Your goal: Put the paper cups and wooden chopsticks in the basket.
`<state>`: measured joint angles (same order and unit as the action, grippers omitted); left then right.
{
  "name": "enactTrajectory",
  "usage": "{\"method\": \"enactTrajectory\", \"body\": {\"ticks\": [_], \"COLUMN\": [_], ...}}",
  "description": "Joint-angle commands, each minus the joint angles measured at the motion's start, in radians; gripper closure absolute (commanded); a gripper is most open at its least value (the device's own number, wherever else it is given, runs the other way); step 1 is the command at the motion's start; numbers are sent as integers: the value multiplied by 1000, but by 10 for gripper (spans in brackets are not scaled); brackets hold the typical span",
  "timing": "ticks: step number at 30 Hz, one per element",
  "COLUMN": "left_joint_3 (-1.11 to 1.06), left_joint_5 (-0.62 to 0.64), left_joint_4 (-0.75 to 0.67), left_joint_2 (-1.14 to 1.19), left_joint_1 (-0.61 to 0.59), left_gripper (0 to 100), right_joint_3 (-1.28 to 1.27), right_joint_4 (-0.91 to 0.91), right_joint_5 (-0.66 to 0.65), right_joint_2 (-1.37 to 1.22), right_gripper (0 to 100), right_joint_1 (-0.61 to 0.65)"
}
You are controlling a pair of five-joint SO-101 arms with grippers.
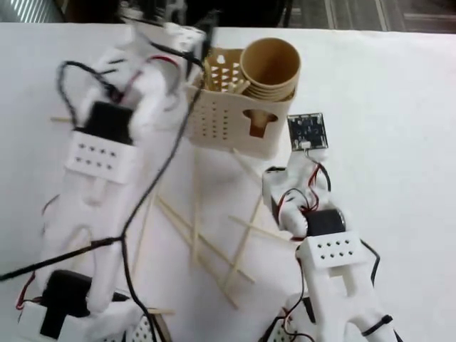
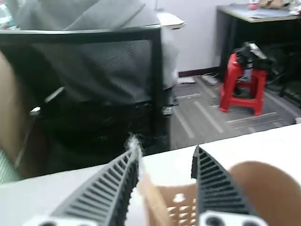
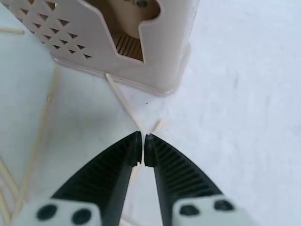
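My right gripper [image 3: 142,147] is clamped on a wooden chopstick [image 3: 121,100], which runs on ahead of its tips to the foot of the basket [image 3: 160,61]. My left gripper [image 2: 165,150] hangs released, jaws apart, just above the basket's rim, with the stacked paper cups [image 2: 265,188] beside one finger. More chopsticks [image 1: 206,246] lie scattered to the left of the right gripper.

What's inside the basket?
A stack of paper cups stands inside the basket, with a few wooden chopsticks leaning beside it. The basket's wall covers their lower parts, but part of the bottom of the basket can be seen through the wall's cutout.
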<state>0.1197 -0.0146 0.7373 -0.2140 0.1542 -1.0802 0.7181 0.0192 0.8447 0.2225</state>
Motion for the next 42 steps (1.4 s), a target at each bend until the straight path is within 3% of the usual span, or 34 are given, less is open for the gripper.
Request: {"method": "enactTrajectory", "body": {"ticks": [1, 9, 17, 24, 42], "left_joint_3": [126, 152, 94, -31, -29], "left_joint_5": [-9, -276, -520, -663, -710], "left_joint_4": [169, 486, 683, 695, 643], "left_joint_2": [-35, -33, 4, 231, 696], "left_joint_1": [-102, -228, -283, -346, -360], "left_gripper": [805, 805, 805, 804, 805], "right_joint_3": [6, 6, 5, 5, 5], "right_joint_4": [-16, -16, -16, -16, -16], "right_joint_5": [-9, -8, -6, -6, -9], "right_joint_2": [18, 16, 16, 16, 16], "right_gripper": [971, 971, 971, 971, 971], "right_joint_1": [-5, -5, -7, -7, -10]}}
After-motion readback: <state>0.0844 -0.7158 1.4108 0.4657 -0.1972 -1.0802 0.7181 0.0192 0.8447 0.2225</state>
